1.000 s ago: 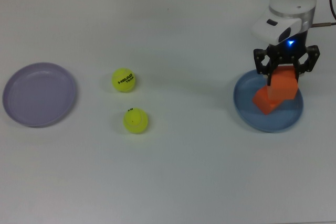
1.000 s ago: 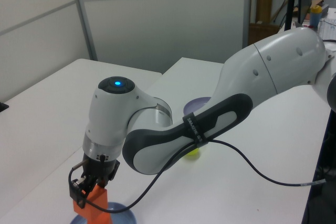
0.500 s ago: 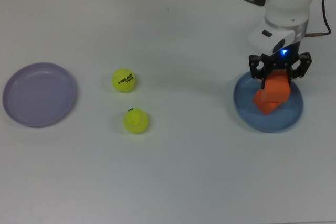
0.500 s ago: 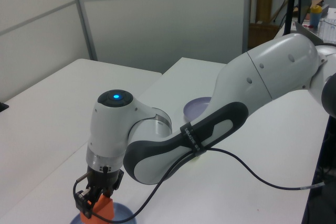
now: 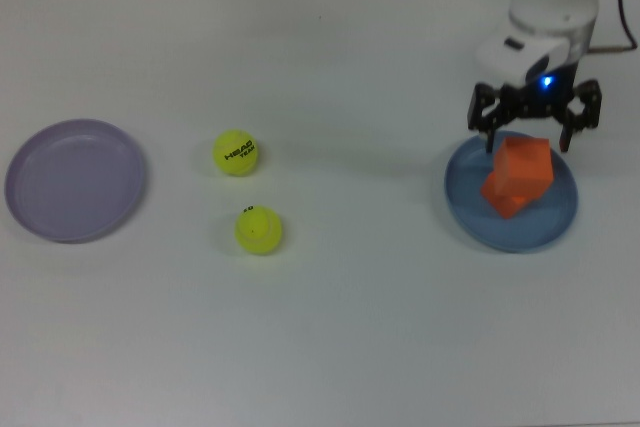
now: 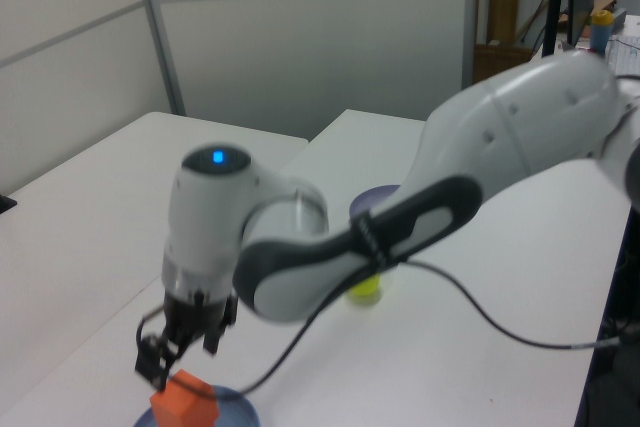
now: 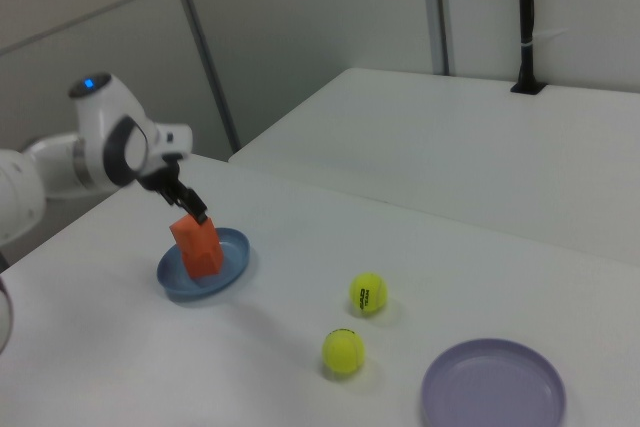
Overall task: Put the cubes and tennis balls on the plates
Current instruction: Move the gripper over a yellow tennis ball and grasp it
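White table [image 5: 360,327] carries everything; pale wall panels stand behind it in the left view and the right view.

Count: two plates, two tennis balls, two orange cubes.

Landmark: blue plate [image 5: 463,209], at the top view's right. Both cubes sit on it, stacked. The upper cube [image 5: 526,162] rests tilted on the lower cube [image 5: 500,196], which shows only at its lower left edge in the top view. In the right view the stack [image 7: 198,243] reads as one orange block leaning on the blue plate [image 7: 236,259]. In the left view only the upper cube [image 6: 184,407] and a sliver of plate rim [image 6: 232,411] are seen at the bottom edge.

Gripper [image 5: 534,132] hangs just above the upper cube, at the plate's far edge in the top view. Fingers [image 5: 488,125] spread wide, one on each side, clear of the cube and holding nothing. Same in the left view: gripper [image 6: 178,359] just over the cube, apart from it.

Tennis balls lie well to the top view's left of the blue plate, on bare table: the lettered ball [image 5: 236,153] and, nearer the camera, the ball with a small black mark [image 5: 259,229]. They are near each other, not touching.

Lavender plate [image 5: 76,180] sits farthest from the blue plate, at the top view's left edge, with nothing on it.

The arm [image 6: 440,197] crosses the middle of the left view and hides part of the table there; a black cable [image 6: 500,322] hangs from it.
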`<state>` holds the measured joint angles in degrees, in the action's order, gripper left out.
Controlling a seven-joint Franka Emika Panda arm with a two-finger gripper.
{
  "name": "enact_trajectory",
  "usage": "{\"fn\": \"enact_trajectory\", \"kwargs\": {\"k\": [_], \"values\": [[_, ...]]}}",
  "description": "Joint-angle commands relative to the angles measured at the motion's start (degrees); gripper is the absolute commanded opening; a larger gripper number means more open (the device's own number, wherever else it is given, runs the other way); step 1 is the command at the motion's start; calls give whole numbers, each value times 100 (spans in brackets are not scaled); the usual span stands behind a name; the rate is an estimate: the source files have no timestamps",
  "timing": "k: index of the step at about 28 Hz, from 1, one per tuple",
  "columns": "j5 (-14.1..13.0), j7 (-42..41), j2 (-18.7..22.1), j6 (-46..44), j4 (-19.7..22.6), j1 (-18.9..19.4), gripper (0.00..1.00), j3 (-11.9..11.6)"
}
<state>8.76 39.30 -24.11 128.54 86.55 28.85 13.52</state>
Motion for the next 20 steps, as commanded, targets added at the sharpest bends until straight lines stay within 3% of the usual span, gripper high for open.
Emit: {"fn": "enact_trajectory", "kwargs": {"k": [1, 4, 7, 8, 9, 12, 13, 20], "values": [[-330, -238, 960, -908, 283, -266, 100, -51], [-568, -449, 1128, -1330, 301, -450, 100, -138], [-691, -616, 1356, -1525, 563, -582, 100, -480], [-709, -687, 1452, -1516, 695, -582, 100, -603], [-761, -861, 1653, -1516, 975, -591, 100, -874], [-946, -1187, 1918, -1516, 1345, -591, 100, -1262], [-1051, -1441, 2050, -1516, 1564, -591, 100, -1525], [-1140, -2251, 2209, -1428, 2260, -591, 100, -2353]]}}
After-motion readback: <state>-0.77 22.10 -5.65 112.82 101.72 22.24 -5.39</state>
